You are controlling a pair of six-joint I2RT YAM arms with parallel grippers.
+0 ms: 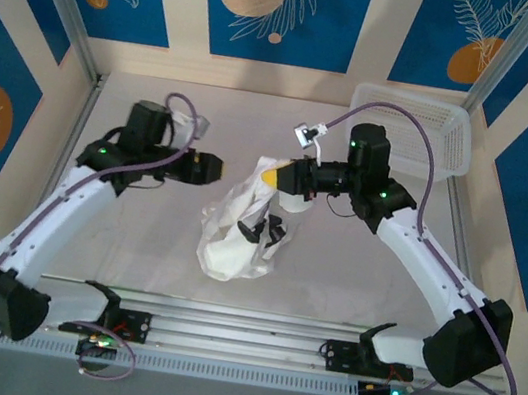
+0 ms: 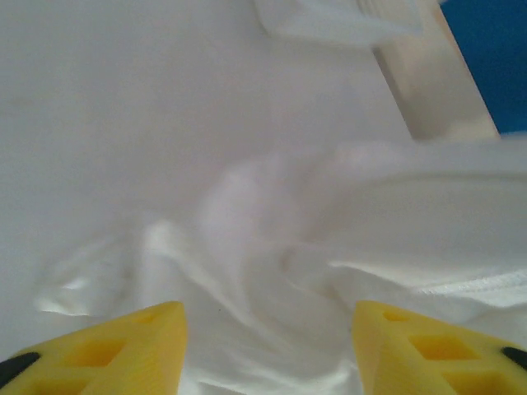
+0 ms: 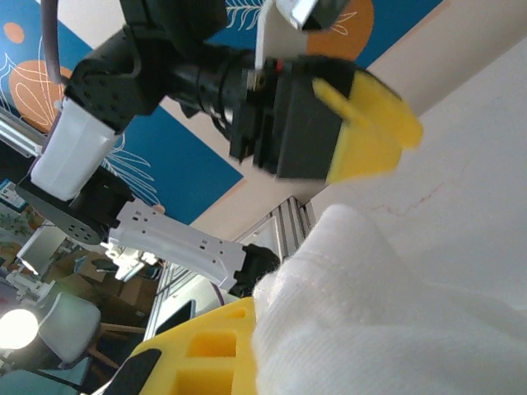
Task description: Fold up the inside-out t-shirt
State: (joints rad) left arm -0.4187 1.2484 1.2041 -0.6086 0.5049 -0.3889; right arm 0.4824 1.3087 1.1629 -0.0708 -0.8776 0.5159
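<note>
Cloth lies bunched in the middle of the table (image 1: 126, 235) in the view from above. The t-shirt (image 1: 236, 231) is a crumpled white heap, its top drawn up to the right claw (image 1: 271, 174), which is clamped on a pinch of it. The left claw (image 1: 216, 171) hangs just beside that raised peak, apart from it as far as I can tell. A basket (image 1: 423, 123) stands at the far right corner, well apart from the shirt.

The left wrist camera looks out between its own two yellow fingers (image 2: 123, 341), which stand wide apart with nothing gripped. Rumpled white cloth lies beyond them, blurred, with a hemmed edge running off to the right.

The right wrist camera has a yellow finger (image 3: 202, 350) pressed against a thick fold of white cloth with a stitched seam. Its partner is hidden behind the cloth. The left arm's claw faces it from above.

By my reading, folding proper is not yet begun: the shirt is not spread flat, and this is the sorting-out step. The next move calls for the left claw to find a second edge, a shoulder or hem, and close on it. The pair could then pull the shirt open and lay it flat.
</note>
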